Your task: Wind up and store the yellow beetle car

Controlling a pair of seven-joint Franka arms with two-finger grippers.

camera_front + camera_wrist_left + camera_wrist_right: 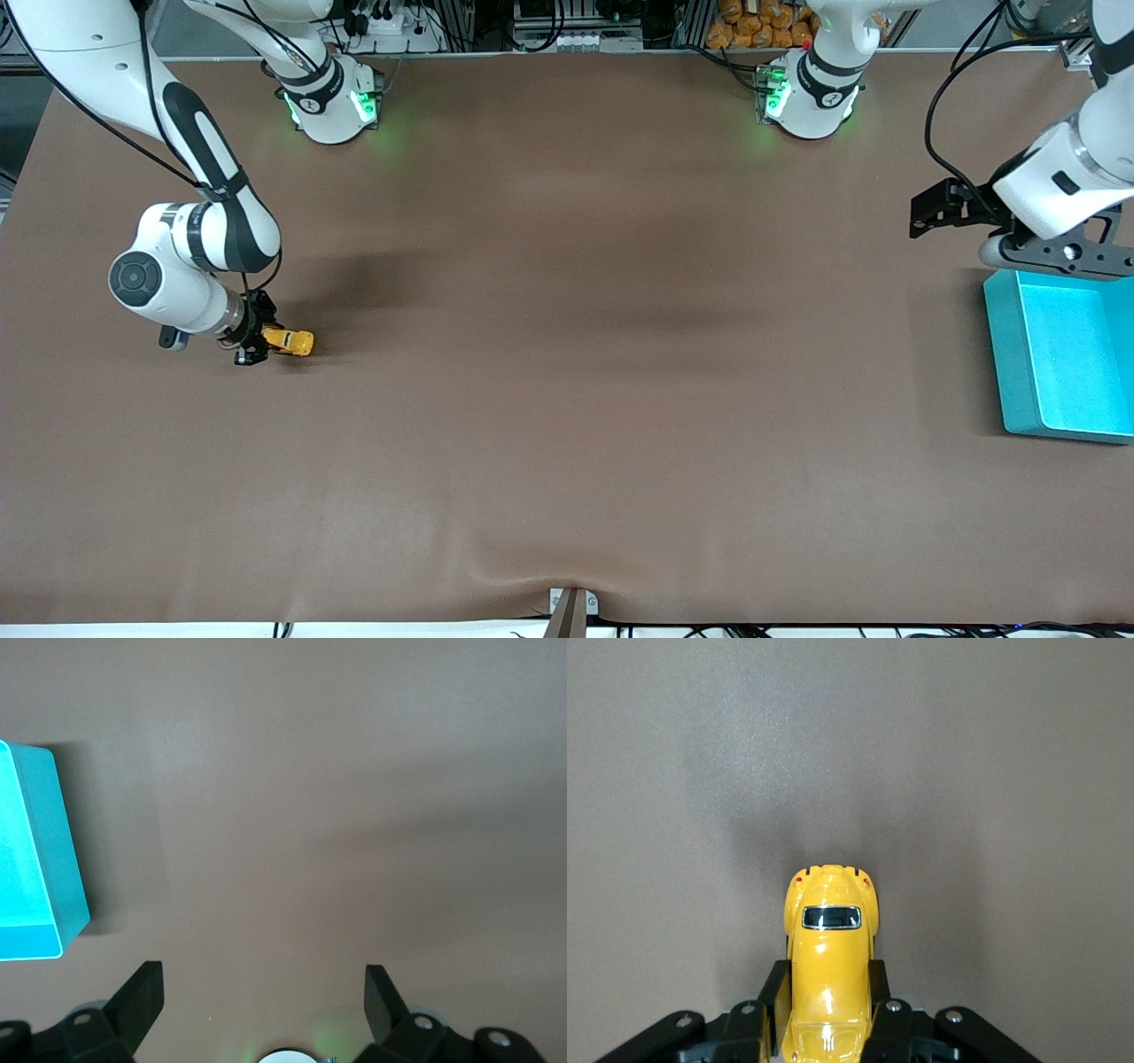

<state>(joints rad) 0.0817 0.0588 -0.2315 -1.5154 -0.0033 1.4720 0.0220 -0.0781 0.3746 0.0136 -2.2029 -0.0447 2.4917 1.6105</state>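
Observation:
The yellow beetle car (294, 341) is a tiny rounded toy with dark windows, low at the table surface toward the right arm's end. My right gripper (257, 342) is shut on the yellow beetle car. In the right wrist view its black fingers (776, 985) clamp both sides of the car (829, 943), whose rounded end sticks out past them. My left gripper (918, 217) hangs open with nothing in it, over the table beside the teal bin (999, 354). The left wrist view shows its spread gripper (261, 983) over bare table, with the bin's corner (66, 886) off to one side.
The teal bin is open-topped with nothing showing inside, at the left arm's end of the table. A brown mat (567, 354) covers the table. The two arm bases (332, 102) stand along the edge farthest from the front camera.

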